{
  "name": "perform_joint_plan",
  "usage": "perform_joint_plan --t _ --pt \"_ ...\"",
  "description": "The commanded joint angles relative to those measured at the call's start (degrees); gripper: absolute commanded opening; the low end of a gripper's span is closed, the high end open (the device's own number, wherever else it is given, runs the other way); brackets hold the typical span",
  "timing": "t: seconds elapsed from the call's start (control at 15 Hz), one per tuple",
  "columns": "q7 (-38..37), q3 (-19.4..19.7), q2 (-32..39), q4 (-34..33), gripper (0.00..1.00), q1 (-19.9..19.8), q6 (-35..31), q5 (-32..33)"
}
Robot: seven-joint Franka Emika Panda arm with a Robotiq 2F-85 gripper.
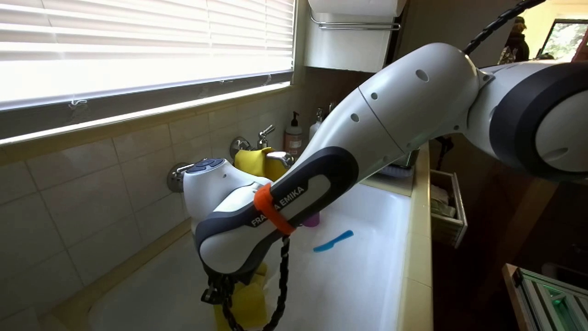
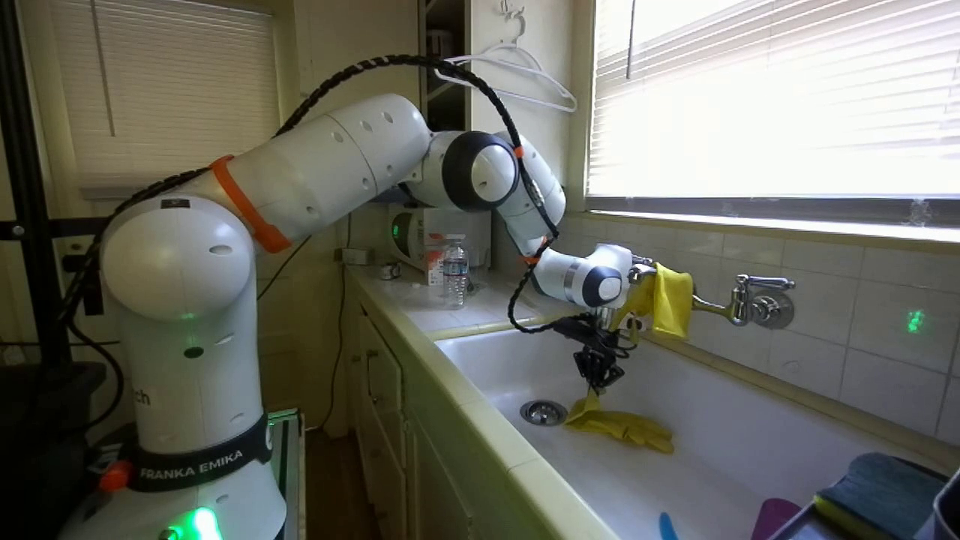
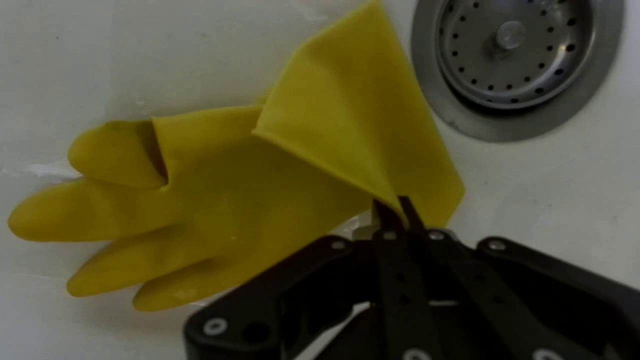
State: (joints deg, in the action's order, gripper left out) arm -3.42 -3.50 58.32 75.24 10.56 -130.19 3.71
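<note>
A yellow rubber glove (image 3: 220, 200) lies in the white sink, its fingers spread to the left in the wrist view. Its cuff is folded up and pinched between the fingertips of my gripper (image 3: 397, 212), which is shut on the cuff edge. In an exterior view the black gripper (image 2: 595, 384) points down over the glove (image 2: 622, 429), and the cuff is drawn up to the fingertips while the fingers of the glove rest on the sink floor. In an exterior view the arm hides most of the gripper, with part of the glove (image 1: 248, 303) showing below.
The metal drain (image 3: 510, 120) is beside the cuff. Another yellow glove (image 2: 673, 300) hangs over the faucet close to the wrist. A blue plastic knife (image 1: 333, 241) and a purple cup (image 2: 774, 516) are in the sink. A blue-grey sponge (image 2: 889, 491) sits near a caddy at the corner.
</note>
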Motion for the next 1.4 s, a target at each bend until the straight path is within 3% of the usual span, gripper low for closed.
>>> perform_joint_plan --t 0.0,0.33,0.67,1.33 --pt "-2.0 -0.55 -3.0 2.38 0.01 0.55 2.29 -1.63" --pt "-4.7 -0.91 -4.95 3.13 0.01 1.23 4.75 -2.92" --pt "-4.19 -2.64 -3.67 1.79 0.01 0.45 10.58 -6.2" --pt "-3.06 -5.43 -4.44 1.82 0.01 -0.47 15.6 -11.66"
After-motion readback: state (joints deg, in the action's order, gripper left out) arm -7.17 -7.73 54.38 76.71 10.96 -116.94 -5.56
